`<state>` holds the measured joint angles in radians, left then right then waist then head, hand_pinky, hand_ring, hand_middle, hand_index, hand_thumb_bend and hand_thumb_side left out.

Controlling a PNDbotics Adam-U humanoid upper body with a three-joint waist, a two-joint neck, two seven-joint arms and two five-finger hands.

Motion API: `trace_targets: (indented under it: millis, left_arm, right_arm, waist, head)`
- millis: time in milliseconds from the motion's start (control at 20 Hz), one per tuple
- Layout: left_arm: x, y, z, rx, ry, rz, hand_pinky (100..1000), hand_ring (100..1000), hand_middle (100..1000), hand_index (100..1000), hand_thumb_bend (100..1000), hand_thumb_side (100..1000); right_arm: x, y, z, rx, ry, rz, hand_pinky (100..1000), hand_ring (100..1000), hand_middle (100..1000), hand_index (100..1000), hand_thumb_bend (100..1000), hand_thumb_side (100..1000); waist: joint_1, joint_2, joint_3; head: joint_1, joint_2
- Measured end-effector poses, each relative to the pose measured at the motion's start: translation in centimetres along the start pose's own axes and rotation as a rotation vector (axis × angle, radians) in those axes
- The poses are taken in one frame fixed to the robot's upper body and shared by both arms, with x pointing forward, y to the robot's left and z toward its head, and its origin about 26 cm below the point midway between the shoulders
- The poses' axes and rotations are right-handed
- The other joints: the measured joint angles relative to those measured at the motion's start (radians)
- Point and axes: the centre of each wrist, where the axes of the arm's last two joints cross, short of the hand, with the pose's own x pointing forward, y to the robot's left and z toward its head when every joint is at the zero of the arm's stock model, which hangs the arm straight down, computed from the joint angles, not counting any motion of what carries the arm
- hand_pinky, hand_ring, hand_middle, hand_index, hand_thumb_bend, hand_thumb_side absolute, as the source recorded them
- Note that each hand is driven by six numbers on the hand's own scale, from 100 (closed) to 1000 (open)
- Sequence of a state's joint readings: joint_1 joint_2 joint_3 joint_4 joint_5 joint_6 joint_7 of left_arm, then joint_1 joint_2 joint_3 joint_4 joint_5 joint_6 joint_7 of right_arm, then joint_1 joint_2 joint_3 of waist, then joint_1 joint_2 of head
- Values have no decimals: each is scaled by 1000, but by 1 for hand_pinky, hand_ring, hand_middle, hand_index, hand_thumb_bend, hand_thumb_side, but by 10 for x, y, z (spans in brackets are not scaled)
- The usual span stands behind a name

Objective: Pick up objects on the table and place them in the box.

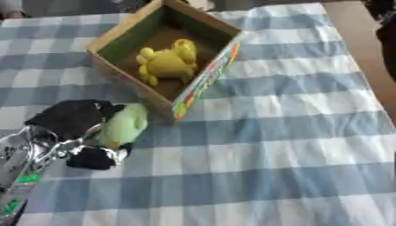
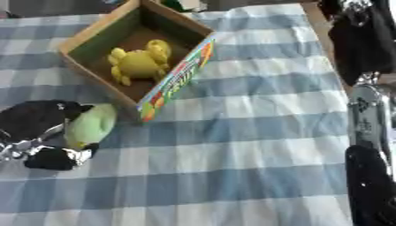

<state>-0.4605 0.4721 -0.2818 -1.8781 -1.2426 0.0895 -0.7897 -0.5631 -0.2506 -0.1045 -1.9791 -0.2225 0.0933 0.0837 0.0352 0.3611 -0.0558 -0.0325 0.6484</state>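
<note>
A cardboard box (image 1: 203, 22) with a colourful printed front stands at the upper left of the checked cloth. Inside it lies a yellow soft toy (image 1: 167, 62). Just left of the box's near corner, my left hand (image 1: 74, 117) is curled round a pale green rounded object (image 1: 123, 124), thumb below it and fingers above. The silver forearm (image 1: 23, 163) runs off to the lower left. My right arm (image 2: 371, 132) shows along the right edge of the right eye view; its hand (image 2: 357, 35) is dark and blurred at the upper right, off the table's side.
The blue and white checked tablecloth (image 1: 278, 145) covers the table. A bare wooden strip (image 1: 356, 39) runs along the table's right edge. Dark shapes lie beyond the far edge.
</note>
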Motion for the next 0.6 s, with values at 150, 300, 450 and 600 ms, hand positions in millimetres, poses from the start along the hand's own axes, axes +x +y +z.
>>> trace_targets:
  millis: [150, 300, 450, 600]
  left_arm:
    - [2, 0, -2, 16, 10, 11, 640, 817, 748, 894, 100, 380]
    - [3, -1, -3, 24, 16, 16, 613, 790, 720, 875, 100, 246]
    - [4, -1, -3, 32, 16, 25, 557, 748, 676, 844, 100, 244]
    - [4, 0, -3, 40, 18, 30, 522, 726, 655, 829, 100, 246]
  right_arm:
    - [0, 0, 0, 0, 0, 0, 849, 805, 477, 828, 100, 479]
    - [0, 0, 0, 0, 0, 0, 849, 805, 477, 828, 100, 478]
    - [0, 0, 0, 0, 0, 0, 850, 805, 477, 828, 100, 477]
    - [0, 0, 0, 0, 1, 0, 850, 805, 477, 828, 100, 478]
  waist:
    - [0, 0, 0]
    - [0, 0, -1]
    - [0, 0, -1]
    - [0, -1, 0]
  head:
    - [0, 0]
    - [0, 0]
    - [0, -2]
    - [0, -7]
